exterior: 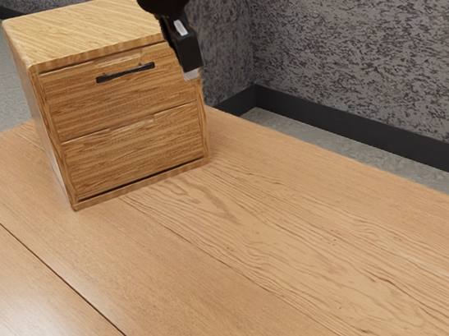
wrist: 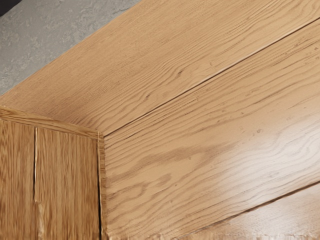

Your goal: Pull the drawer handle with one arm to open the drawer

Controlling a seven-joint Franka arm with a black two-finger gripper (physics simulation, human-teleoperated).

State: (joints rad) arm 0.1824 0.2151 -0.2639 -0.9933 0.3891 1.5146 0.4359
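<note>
1. Cabinet: small wood box w/ two drawers. It stands on the table toward the exterior view's upper left, front face turned toward the cam.
2. Top drawer: carries a thin black handle, a straight bar running along the upper part of its front. The front looks level w/ the cabinet face, so it reads as closed as far as I can judge.
3. Lower drawer: sits directly under the top one and also looks level w/ the face.
4. Gripper: comes down from the exterior view's top, angled down and toward that view's right. Its tip is at the cabinet's upper front corner, on the side toward the exterior view's right.
5. Gripper vs handle: it's apart from the handle, off past the bar's end nearest it. Can't tell if the tip touches the cabinet edge.
6. Gripper state: can't tell from here whether it's apart or together. Nothing visibly held.
7. Wrist cam: looks down on table planks w/ a corner of the cabinet under my hand, and grey floor past the table edge.
8. Background: speckled grey wall w/ a dark baseboard behind the table.
</note>
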